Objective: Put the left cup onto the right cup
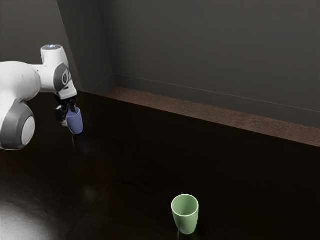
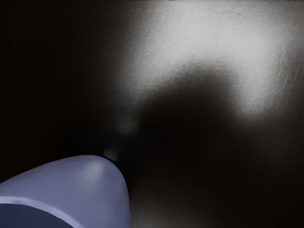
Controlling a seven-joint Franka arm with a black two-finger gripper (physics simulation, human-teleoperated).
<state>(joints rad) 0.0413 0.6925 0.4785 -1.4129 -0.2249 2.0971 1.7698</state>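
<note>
The gripper (image 1: 69, 113) is not yet closed on the blue cup (image 1: 75, 122), which stands on the counter (image 1: 150, 150). The green cup (image 1: 185, 214) stands upright, well apart, near the counter's front edge.

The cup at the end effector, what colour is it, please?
The cup is periwinkle blue, clearest in the wrist view.

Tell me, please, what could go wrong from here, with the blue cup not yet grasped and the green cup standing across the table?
1. The gripper has yet to grasp the blue cup; it might slip or swing on the long carry over the table.
2. The green cup stands upright and free; an off-centre descent could knock it over instead of stacking.
</note>
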